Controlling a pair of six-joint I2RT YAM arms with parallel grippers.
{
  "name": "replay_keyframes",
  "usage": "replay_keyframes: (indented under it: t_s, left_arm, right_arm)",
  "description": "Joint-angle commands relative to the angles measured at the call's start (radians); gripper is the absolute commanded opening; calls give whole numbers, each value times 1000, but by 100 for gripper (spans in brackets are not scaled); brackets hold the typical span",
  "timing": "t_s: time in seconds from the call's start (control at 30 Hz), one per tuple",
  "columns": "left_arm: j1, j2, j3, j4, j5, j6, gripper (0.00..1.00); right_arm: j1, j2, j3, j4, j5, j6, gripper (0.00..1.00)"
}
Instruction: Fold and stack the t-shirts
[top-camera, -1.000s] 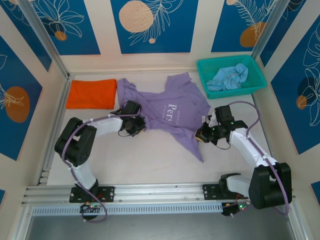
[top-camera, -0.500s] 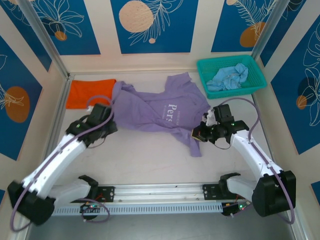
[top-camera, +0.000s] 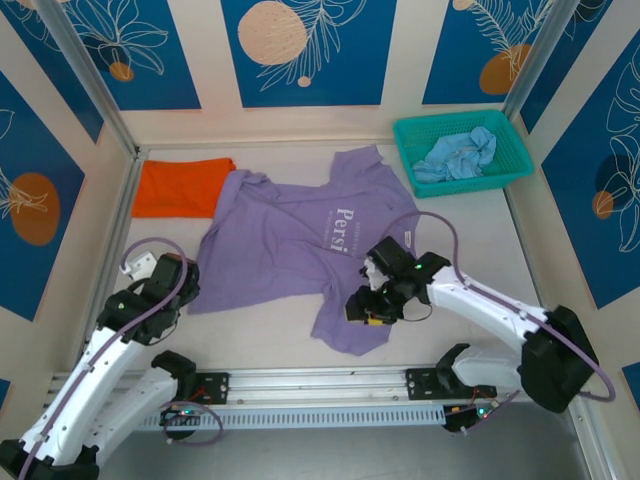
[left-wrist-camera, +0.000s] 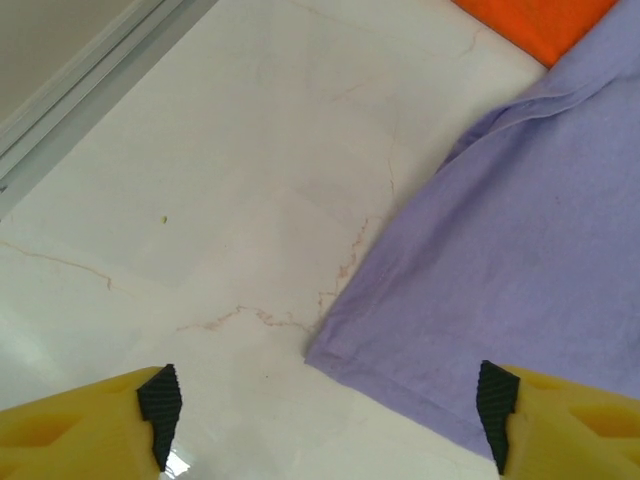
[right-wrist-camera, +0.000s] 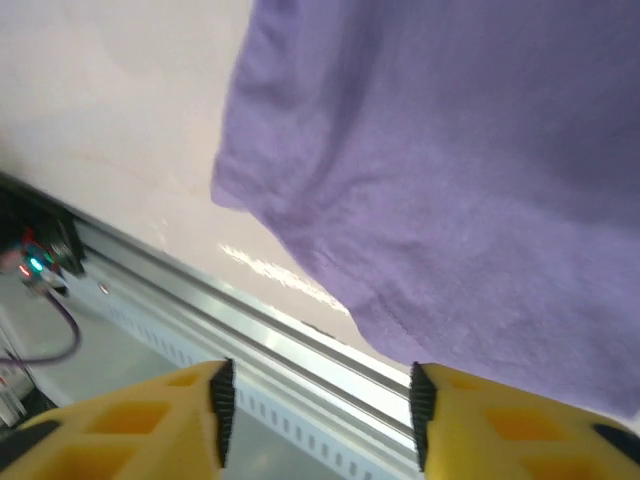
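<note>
Near the white table's (top-camera: 262, 325) near-left corner, the left gripper (top-camera: 168, 278) is seen from the top camera just off the left tip of the lavender-purple cloth t-shirt with white chest lettering (top-camera: 285, 240). From the left wrist camera, the left gripper (left-wrist-camera: 328, 405) is shown with its jaws spread wide and nothing between them, above bare table and a hemmed corner of the lavender shirt (left-wrist-camera: 520, 270).

The bright orange cloth t-shirt (top-camera: 180, 187) is laid folded in a flat rectangle at the far-left corner, its long axis along the far edge; its right end is overlapped by the lavender shirt.

The lavender shirt is spread flat and mildly wrinkled across the table's middle, its long axis slanting from near-left to far-right, lettering upward.

The right gripper (top-camera: 365, 310) is poised over the shirt's near lobe. In the right wrist view, the right gripper (right-wrist-camera: 320, 400) is parted and empty, the shirt's hem (right-wrist-camera: 450, 150) lying beyond its fingertips.

At the far-right corner, the pale blue cloth t-shirt (top-camera: 457, 155) is bunched inside the teal plastic mesh basket (top-camera: 450, 119).
</note>
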Motion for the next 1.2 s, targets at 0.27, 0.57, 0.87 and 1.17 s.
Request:
replay_keyframes:
  t_s: [0.27,0.57,0.87,1.17]
  left_arm:
    - [271,139,-198,239,324,36,73]
    - [349,338,-261,482,512,65,68]
    - [348,349,-276,489,401,86,70]
    - [378,339,-266,459,426,105,70]
  right_arm:
    - [-388,-84,-112,118,61,100,51]
    - [-412,347,43,183,184,68,29]
    - [-335,600,251,138,447,85,32]
    - [-387,617,433,25,694,150,45]
